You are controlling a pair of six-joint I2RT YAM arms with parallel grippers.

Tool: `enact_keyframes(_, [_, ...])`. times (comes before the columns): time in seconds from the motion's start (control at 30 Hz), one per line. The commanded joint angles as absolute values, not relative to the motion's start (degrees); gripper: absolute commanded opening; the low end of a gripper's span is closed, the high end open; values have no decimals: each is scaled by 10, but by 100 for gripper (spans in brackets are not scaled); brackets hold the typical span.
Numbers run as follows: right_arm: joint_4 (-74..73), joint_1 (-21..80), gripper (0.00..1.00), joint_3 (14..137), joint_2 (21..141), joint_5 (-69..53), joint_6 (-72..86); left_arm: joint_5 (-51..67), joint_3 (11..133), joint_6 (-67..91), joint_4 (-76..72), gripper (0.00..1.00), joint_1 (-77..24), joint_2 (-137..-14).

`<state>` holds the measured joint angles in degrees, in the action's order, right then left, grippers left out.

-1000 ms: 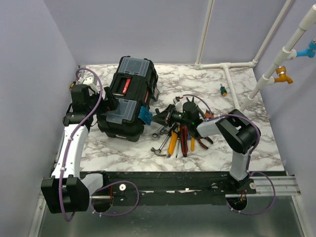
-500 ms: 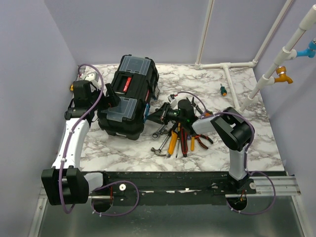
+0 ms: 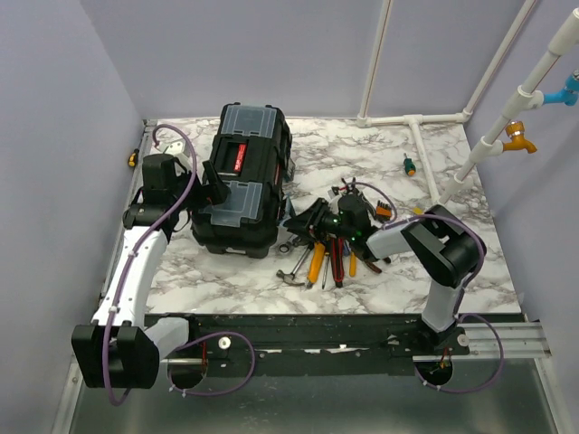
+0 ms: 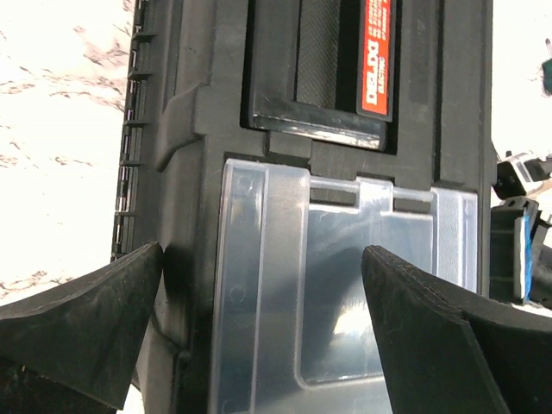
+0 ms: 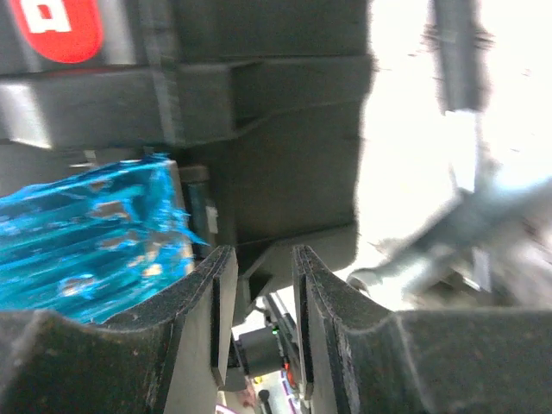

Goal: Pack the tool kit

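Lavender walls close in a marble-patterned table (image 3: 217, 271), with white pipes (image 3: 412, 119) running along its back right corner. The black toolbox (image 3: 262, 172) stands on the left half of the table, shut, and the loose hand tools (image 3: 333, 258) lie heaped just to its right, a hammer (image 3: 297, 268) at the near edge of the heap. A small screwdriver (image 3: 409, 165) lies well apart near the pipes. From above, the left gripper (image 3: 215, 190) sits against the left side of the toolbox and the right gripper (image 3: 298, 220) is low between the box and the heap, but neither opening can be read there. The left wrist view supplies it: the left gripper (image 4: 263, 254) is spread wide over the clear lid (image 4: 345, 285) of the small compartment, with the red label plate (image 4: 377, 56) beyond; whether its fingers (image 4: 78, 336) touch the box cannot be told. The right wrist view shows the right gripper (image 5: 261, 259) parted only narrowly, nothing between its fingers (image 5: 198, 328), facing the dark wall of the toolbox. A crumpled blue plastic piece (image 5: 86, 241), also seen from above, sits just left of them. A blurred metal tool (image 5: 448, 233) lies to the right.
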<state>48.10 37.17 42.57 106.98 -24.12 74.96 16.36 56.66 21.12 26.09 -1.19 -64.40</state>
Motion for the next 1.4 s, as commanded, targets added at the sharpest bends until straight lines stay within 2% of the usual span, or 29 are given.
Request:
enact_keyframes(0.0, [462, 351, 39, 363, 1026, -178, 740, 169, 543, 221, 309, 99, -31, -604])
enact_keyframes(0.17, [417, 318, 41, 338, 949, -159, 682, 146, 545, 216, 311, 98, -35, -585])
enact_keyframes(0.23, [355, 315, 49, 354, 909, -136, 639, 135, 548, 214, 315, 98, -36, -581])
enact_keyframes(0.37, [235, 315, 56, 381, 839, -61, 562, 91, 551, 205, 317, 98, -46, -555])
enact_keyframes(0.4, [218, 315, 59, 387, 826, -45, 547, 76, 551, 203, 316, 98, -51, -548])
enact_keyframes(0.5, [182, 316, 80, 421, 805, -35, 497, 34, 570, 196, 324, 99, -75, -541])
enact_keyframes(0.57, [161, 316, 86, 447, 806, -33, 482, 9, 592, 196, 339, 98, -93, -546])
enact_keyframes(0.87, [141, 315, 86, 537, 861, -70, 467, -77, 733, 172, 413, 95, -186, -646])
enact_keyframes(0.97, [142, 315, 86, 552, 869, -81, 463, -61, 801, 162, 443, 88, -187, -706])
enact_keyframes(1.03, [141, 315, 86, 561, 873, -89, 458, -70, 850, 151, 467, 86, -186, -750])
enact_keyframes(1.23, [96, 315, 82, 633, 902, -126, 430, -177, 963, 135, 536, 86, -179, -844])
enact_keyframes(1.37, [54, 315, 86, 678, 912, -106, 426, -118, 963, 149, 513, 89, -122, -859])
